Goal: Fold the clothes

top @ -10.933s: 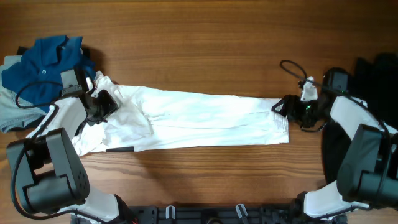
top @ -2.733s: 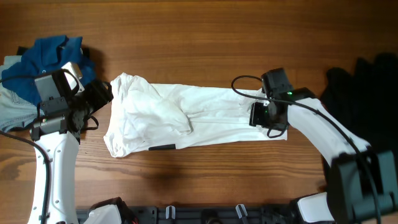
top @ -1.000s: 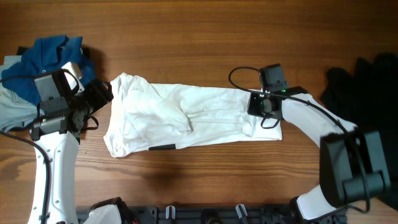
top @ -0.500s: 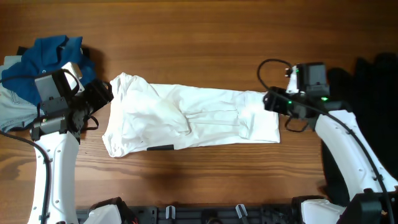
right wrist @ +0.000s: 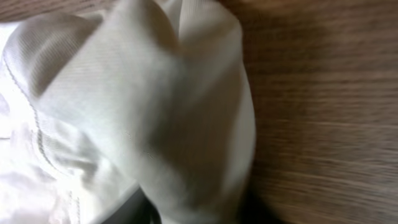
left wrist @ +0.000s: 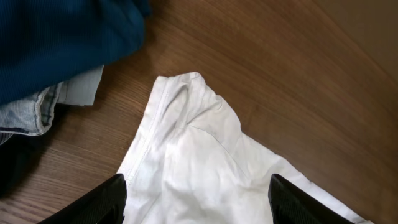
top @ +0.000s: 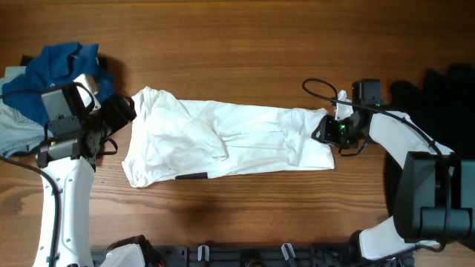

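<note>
The clothes [top: 237, 141], one large white shirt, lie rumpled across the middle of the table, with a short black bar [top: 193, 176] at the near edge. My left gripper [top: 122, 111] hovers open over the shirt's left end. In the left wrist view its two dark fingers [left wrist: 106, 199] straddle the white cloth [left wrist: 199, 155] without touching it. My right gripper [top: 324, 130] is at the shirt's right edge. In the right wrist view a raised fold of white cloth [right wrist: 124, 93] runs down into the jaws and hides most of them; they are closing on it.
A dark blue polo shirt [top: 56, 70] and a grey-blue denim piece [top: 11, 126] are heaped at the far left, close behind my left gripper. A black garment heap [top: 445, 96] lies at the right edge. Bare wood surrounds the shirt.
My right gripper left the shirt's right end, rose above it, then came back to the edge and is closing. The left arm has risen and its gripper has opened wider.
</note>
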`<state>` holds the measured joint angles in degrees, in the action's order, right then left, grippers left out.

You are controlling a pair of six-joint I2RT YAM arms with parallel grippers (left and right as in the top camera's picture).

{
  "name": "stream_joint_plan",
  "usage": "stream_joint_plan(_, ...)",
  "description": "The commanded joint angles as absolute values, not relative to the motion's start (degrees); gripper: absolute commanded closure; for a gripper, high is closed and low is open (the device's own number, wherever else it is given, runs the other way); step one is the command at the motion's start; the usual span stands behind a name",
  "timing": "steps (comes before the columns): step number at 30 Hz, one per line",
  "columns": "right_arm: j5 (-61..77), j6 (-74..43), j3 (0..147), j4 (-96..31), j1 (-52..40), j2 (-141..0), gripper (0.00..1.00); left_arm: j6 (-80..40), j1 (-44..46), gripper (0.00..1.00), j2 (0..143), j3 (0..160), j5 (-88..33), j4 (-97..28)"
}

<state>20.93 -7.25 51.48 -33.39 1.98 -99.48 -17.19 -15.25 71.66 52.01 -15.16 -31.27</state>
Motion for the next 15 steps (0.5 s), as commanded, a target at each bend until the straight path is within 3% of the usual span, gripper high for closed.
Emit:
stream_joint_plan(1,22.17,-6.44,51.13,-34.17,2.50,-100.31,0.96,-16.71,-14.87,0.27,71.05,51.86,-16.05,-31.14)
stream_joint_plan(7,8.95,-12.21,56.42,-43.81,10.24,-92.36,0.96,-16.71,-14.87,0.27,71.05,51.86,-16.05,-31.11)
stream_joint_plan(15,5.56,-14.13,59.68,-46.06,7.99,-85.34,0.96,-16.71,-14.87,0.27,71.05,51.86,-16.05,-31.11)
